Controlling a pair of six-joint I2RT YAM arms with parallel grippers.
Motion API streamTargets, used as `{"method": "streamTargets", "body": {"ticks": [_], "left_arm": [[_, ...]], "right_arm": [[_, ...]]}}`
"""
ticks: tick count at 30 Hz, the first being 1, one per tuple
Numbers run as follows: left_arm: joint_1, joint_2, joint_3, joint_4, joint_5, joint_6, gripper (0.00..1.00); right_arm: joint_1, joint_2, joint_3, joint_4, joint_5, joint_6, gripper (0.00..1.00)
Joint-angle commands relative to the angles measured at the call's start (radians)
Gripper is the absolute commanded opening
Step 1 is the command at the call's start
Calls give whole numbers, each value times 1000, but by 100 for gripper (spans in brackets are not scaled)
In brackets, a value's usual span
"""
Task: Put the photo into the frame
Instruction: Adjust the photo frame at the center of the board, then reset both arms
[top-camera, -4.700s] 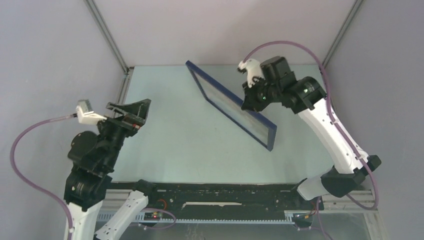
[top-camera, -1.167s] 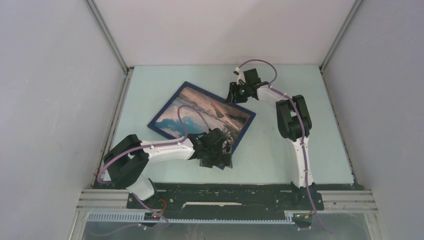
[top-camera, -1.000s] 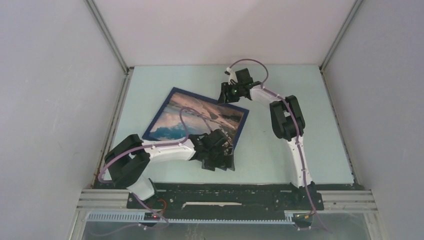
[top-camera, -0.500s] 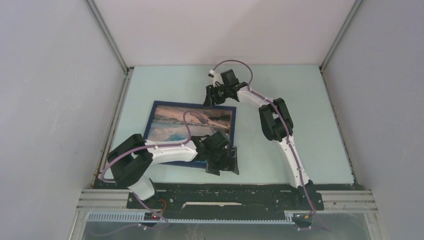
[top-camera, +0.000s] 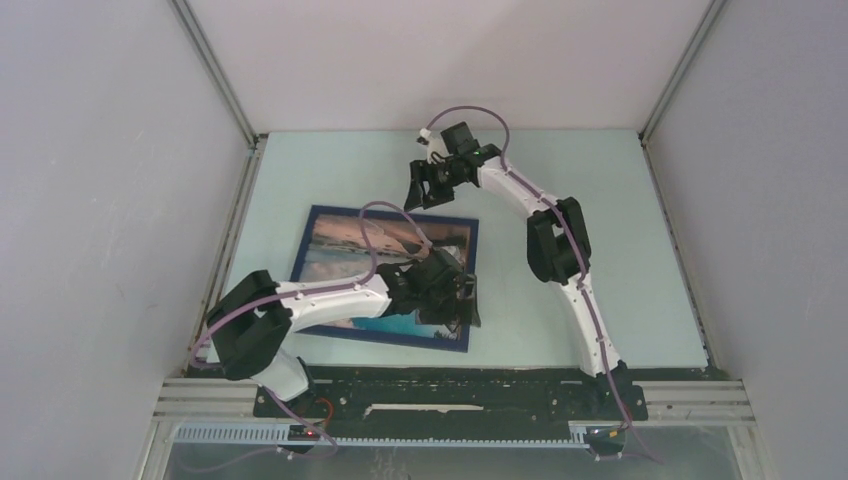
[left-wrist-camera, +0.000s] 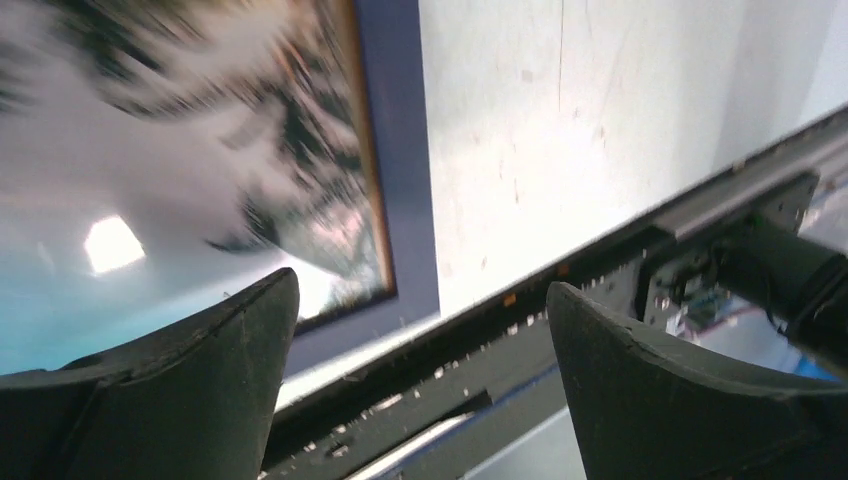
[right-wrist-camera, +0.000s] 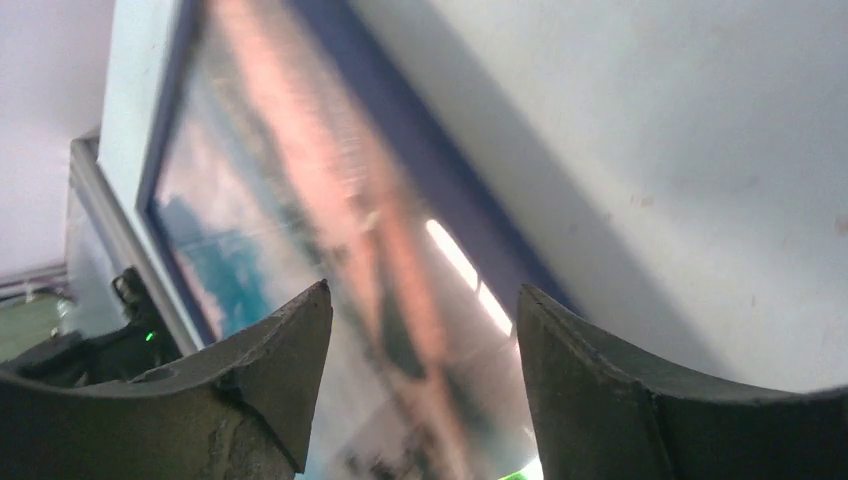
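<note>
Black left gripper (top-camera: 452, 303) spread wide, empty, over near right corner | navy frame (left-wrist-camera: 400, 150) flat on table (top-camera: 330, 165), photo (top-camera: 340, 250) inside it | right gripper (top-camera: 428, 198) parted, empty, just past far rail | risk: finger snags rail, drags frame, print shifts

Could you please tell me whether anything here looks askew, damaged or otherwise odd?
Nothing serious: the dark navy rectangular picture frame lies flat on the pale table with the coastal photo print inside, only turned slightly off square to the table's edges. No damage shows.
</note>
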Motion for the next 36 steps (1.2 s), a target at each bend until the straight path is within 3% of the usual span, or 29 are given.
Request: {"method": "streamTargets", "body": {"ticks": [1,2,3,4,8,11,20,25,30,36], "left_arm": [[28,-98,22,44,-203,84,100],[27,-111,15,44,-201,85,100],[28,-123,7,43,-198,85,100],[28,-133,2,44,-192,85,100],[26,-214,-11,44,-198,96,100],[26,-298,16,8,-243,135,100],[36,-545,320,-267,-571,370,100],[119,-608,468,-359,-655,480,100],[178,-666,554,-407,-756,566,100],[182,-746,639,-403,-868,649,100]], "right_arm": [[-42,-151,-6,-171,-108,66,77],[-51,-141,4,-182,-128,66,83],[-60,-126,27,-199,-135,67,96],[-65,-115,34,-212,-130,70,99],[-70,-143,-5,-225,-84,71,100],[-82,-252,-131,-183,-44,74,100],[-179,-786,-575,-145,101,69,100],[-209,-1152,-766,-120,214,60,100],[-208,-1451,-840,-156,302,20,100],[-206,-1728,-811,-172,410,-11,100]]}}
